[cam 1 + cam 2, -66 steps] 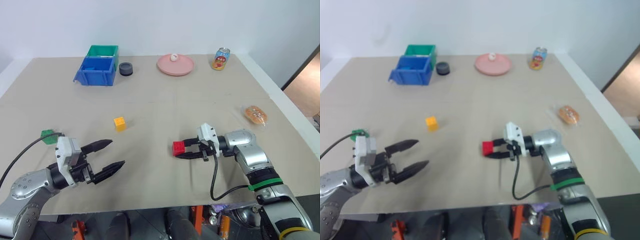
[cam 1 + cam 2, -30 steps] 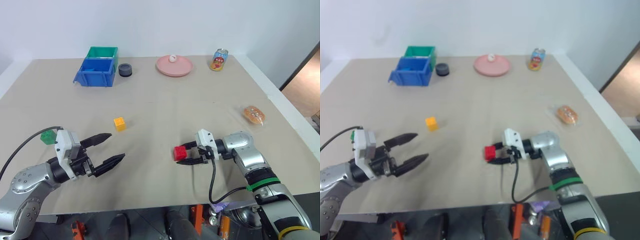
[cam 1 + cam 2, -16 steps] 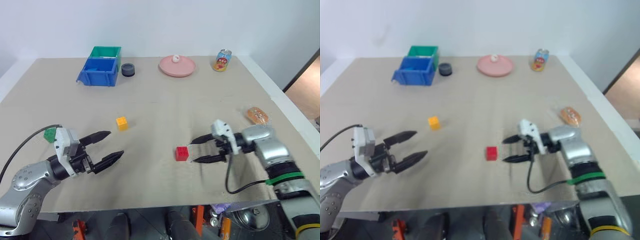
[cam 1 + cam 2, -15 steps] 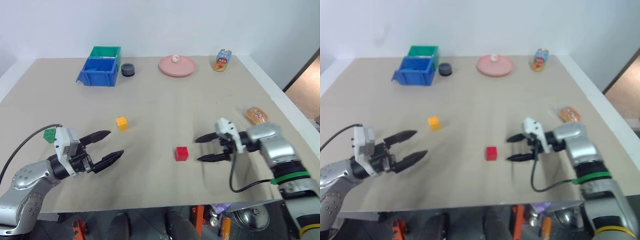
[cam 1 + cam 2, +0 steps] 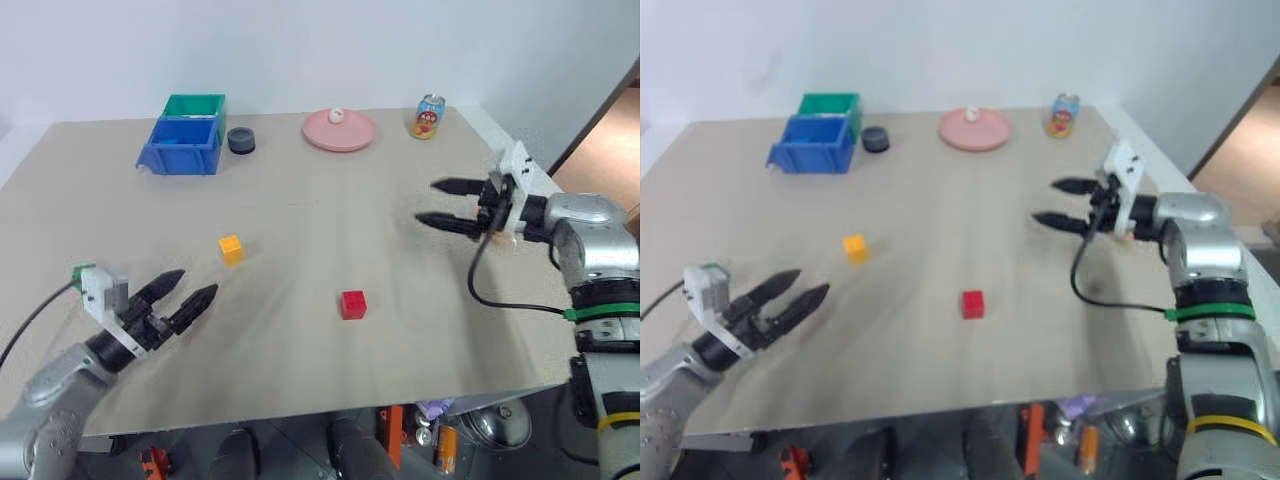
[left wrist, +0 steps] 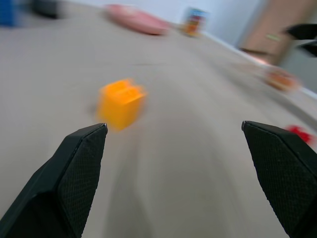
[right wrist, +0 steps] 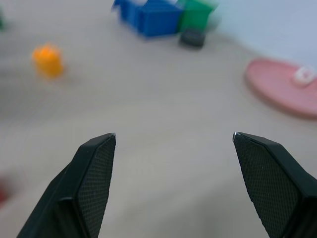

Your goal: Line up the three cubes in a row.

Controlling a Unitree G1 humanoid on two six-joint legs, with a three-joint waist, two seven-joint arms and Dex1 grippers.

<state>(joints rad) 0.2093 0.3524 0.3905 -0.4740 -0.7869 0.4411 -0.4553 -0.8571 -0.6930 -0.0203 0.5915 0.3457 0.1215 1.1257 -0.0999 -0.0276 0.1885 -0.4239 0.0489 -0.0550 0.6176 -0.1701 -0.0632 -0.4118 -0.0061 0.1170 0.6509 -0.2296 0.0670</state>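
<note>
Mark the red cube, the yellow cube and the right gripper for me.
red cube [image 5: 352,304], left eye view, its middle.
yellow cube [image 5: 231,248], left eye view, its top face.
right gripper [image 5: 435,202], left eye view, between its fingertips.

Place: robot test lab
Evidence: bare white walls, paper-covered table [image 5: 330,230] scattered with props, storage bins [image 5: 185,145], drink can [image 5: 428,116]

- Red cube [image 5: 352,304], yellow cube [image 5: 231,248] and green cube [image 5: 82,270] on a plain beige table [image 5: 330,230].
- Blue bin [image 5: 180,146] in front of a green bin [image 5: 195,104].
- Dark grey round container [image 5: 240,140].
- Pink plate [image 5: 340,132] holding a white ball [image 5: 337,114].
- Can [image 5: 428,116] printed in yellow, red and blue.
</note>
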